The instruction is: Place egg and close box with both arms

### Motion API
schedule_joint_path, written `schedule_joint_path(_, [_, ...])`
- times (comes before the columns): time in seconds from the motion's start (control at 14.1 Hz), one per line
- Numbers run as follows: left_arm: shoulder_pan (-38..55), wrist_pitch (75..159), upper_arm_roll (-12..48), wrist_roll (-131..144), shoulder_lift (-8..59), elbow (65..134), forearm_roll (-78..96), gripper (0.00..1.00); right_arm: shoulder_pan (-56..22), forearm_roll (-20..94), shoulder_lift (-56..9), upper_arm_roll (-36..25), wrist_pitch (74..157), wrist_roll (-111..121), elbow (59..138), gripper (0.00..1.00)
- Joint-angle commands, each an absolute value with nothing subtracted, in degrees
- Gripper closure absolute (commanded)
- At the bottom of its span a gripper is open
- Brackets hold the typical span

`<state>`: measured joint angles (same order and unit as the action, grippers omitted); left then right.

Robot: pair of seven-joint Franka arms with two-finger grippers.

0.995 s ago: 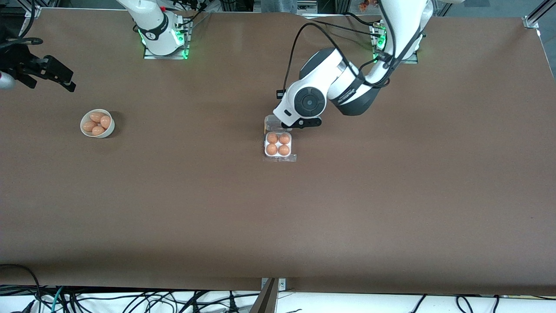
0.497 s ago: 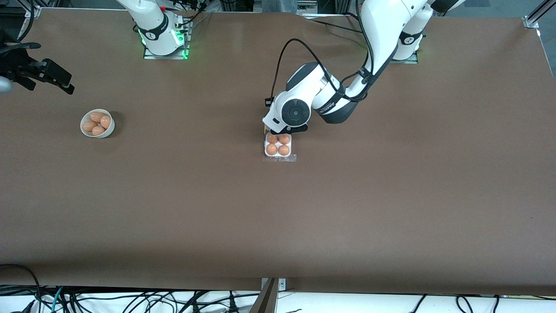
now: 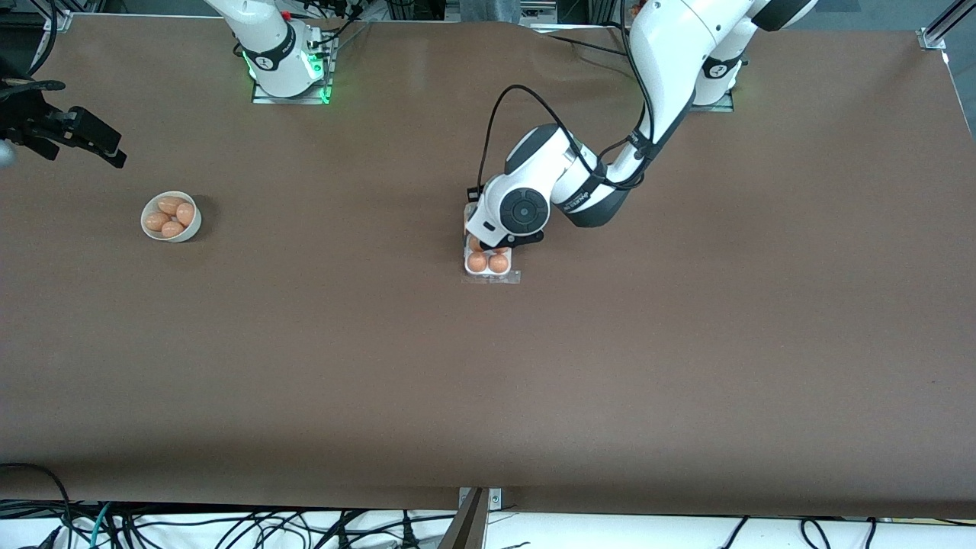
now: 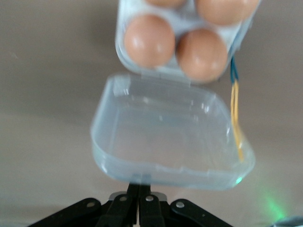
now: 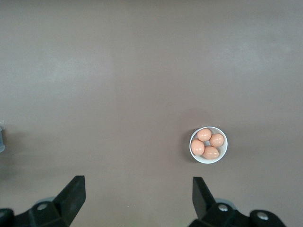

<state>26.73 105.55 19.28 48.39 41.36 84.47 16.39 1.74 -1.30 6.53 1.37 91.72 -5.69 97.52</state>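
Counts first: one box near the middle of the brown surface, w/ four eggs seated in its white tray, one per cell. The front view showed only two of them clear of the arm; the left wrist view showed two in full and the edges of two more. One round white bowl sat toward the right arm's end of the surface, well apart from the box, holding four more eggs. Eight eggs total.

The box's clear lid was open, hinged at the tray edge and swung out flat-ish away from the cells; a thin yellow and blue strand ran along one side of it.

Left arm reached down from its base, elbow bent, wrist folded low over the box so it covered the tray's farther half. Left end effector sat right at the lid's free edge, fingers pinched together w/ no gap showing; whether they actually gripped the lid rim, can't tell.

Right arm waited, its hand swung out past the bowl. Right end effector hung in the air over bare surface at that end, fingers spread wide, grasping nothing.
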Motion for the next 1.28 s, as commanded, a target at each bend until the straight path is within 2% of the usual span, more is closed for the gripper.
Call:
schedule_joint_path(0.0, [27.3,107.9,16.8,49.0,42.6,80.2,14.2,0.94,2.4,-1.1,5.8,2.0,91.2,-6.0,96.0,0.00])
schedule_joint_path(0.21, [27.1,108.9,14.0,49.0,42.4,76.3,14.2,0.92,2.4,-1.1,5.7,2.0,91.1,-5.8,95.9,0.00])
schedule_joint_path(0.36, [26.6,107.4,13.5,49.1,41.2,73.6,14.0,0.84,2.4,-1.1,5.4,2.1,91.1,-5.8,95.5,0.00])
schedule_joint_path(0.43, [26.5,106.1,11.5,49.0,39.9,73.1,13.6,0.67,2.4,-1.1,5.2,2.1,91.1,-5.8,95.1,0.00])
schedule_joint_path(0.57, [26.3,102.0,6.9,47.7,35.3,72.6,10.7,0.26,2.4,-1.1,4.7,2.0,91.1,-5.8,95.1,0.00])
schedule_joint_path(0.64, [26.3,100.7,5.6,46.2,33.2,71.4,6.4,0.00,2.4,-1.1,4.6,2.0,91.1,-5.9,94.9,0.00])
schedule_joint_path(0.85, [23.7,92.0,5.2,45.4,28.6,70.3,-6.4,0.00,2.1,-1.1,4.0,1.9,91.1,-6.0,94.7,0.00])
schedule_joint_path(1.21, [17.2,87.5,5.2,44.7,28.5,63.4,-7.5,0.00,1.9,-1.1,3.3,1.9,91.2,-6.0,94.4,0.00])
